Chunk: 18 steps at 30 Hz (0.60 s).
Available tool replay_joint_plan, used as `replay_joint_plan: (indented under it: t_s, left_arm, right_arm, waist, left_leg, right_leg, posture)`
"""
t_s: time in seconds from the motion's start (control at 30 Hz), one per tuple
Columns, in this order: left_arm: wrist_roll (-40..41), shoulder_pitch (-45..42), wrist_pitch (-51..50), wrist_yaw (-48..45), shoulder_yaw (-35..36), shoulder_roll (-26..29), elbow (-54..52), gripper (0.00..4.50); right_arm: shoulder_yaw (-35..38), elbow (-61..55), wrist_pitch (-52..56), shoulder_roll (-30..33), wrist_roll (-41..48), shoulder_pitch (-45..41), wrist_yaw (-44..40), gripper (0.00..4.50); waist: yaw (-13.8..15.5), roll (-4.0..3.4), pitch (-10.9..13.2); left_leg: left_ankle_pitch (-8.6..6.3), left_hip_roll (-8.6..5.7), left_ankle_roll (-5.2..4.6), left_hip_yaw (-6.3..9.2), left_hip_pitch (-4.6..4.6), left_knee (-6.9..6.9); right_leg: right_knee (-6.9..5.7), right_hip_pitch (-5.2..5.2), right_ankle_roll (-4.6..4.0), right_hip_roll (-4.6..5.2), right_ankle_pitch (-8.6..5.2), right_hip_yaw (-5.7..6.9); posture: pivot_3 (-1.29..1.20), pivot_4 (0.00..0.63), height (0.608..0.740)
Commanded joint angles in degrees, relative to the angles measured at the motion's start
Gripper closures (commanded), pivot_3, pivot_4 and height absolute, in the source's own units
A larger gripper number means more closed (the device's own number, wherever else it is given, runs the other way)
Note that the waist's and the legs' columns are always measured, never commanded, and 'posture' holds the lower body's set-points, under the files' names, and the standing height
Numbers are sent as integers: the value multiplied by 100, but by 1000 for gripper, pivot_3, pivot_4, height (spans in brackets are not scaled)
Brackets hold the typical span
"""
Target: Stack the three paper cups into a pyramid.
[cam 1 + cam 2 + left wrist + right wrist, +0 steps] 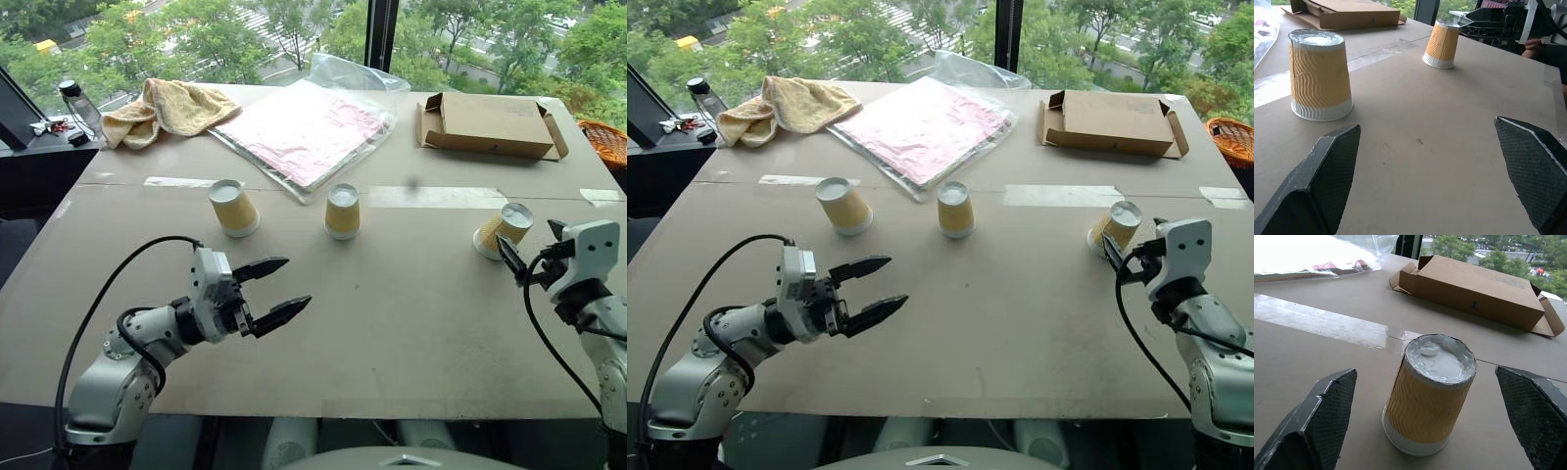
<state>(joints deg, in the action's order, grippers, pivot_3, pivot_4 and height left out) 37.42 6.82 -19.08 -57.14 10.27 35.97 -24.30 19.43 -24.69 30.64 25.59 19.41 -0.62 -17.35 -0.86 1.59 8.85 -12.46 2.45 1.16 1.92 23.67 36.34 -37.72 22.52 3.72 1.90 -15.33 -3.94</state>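
Observation:
Three paper cups stand upside down in a row across the brown table (411, 323): a left cup (233, 208), a middle cup (342, 211) and a right cup (504, 231). Each has yellow-tan ribbed walls and a white base facing up. My left gripper (298, 282) hovers open, nearer than the left and middle cups, pointing toward the right. The left wrist view has the middle cup (1320, 73) and right cup (1442, 45) beyond its fingers. My right gripper (532, 247) is open just short of the right cup (1430, 391), whose body lies between and beyond the two fingers, untouched.
At the table's far side lie a flat cardboard box (487, 124), a clear bag with pink sheets (304, 127) and a yellow towel (167, 108). A bottle (78, 103) stands on a dark ledge at far left. Tape strips (431, 196) cross the table.

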Motion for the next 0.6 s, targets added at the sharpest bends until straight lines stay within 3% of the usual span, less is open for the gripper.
replay_joint_plan:
  t_s: [0.03,0.27,0.37,0.47,0.6]
  left_arm:
    - [122,-41,141,-61,14,-22,-274,0]
    - [159,192,257,-207,105,-1,-309,0]
    - [126,332,359,-289,125,-12,-289,0]
    - [86,455,449,-323,121,-23,-255,0]
    - [3,606,590,-368,132,-33,-131,0]
  right_arm:
    - [29,140,204,-34,99,-357,157,14]
    - [-88,787,219,-89,-51,-820,286,14]
    - [-87,1041,126,-30,-61,-966,204,771]
    - [-97,1074,41,57,-68,-1035,72,2275]
    - [-208,704,-28,129,298,-926,-542,2449]
  waist:
    - [-3,0,0]
    - [-5,-2,1]
    - [-11,-3,2]
    - [-9,-4,2]
    - [-11,-5,3]
  left_leg:
    - [0,0,0,0,-1,0]
    - [0,0,0,-1,2,0]
    - [0,0,0,0,1,0]
    - [0,0,0,0,0,0]
    - [0,0,0,0,1,0]
  right_leg:
    - [-1,0,0,0,0,0]
    - [1,0,2,0,1,0]
    - [0,1,2,-1,1,0]
    - [-1,1,2,-1,1,0]
    - [0,1,2,-1,1,0]
  posture:
    - [0,150,740]
    - [0,150,740]
    - [0,150,740]
    - [0,150,740]
    - [0,150,740]
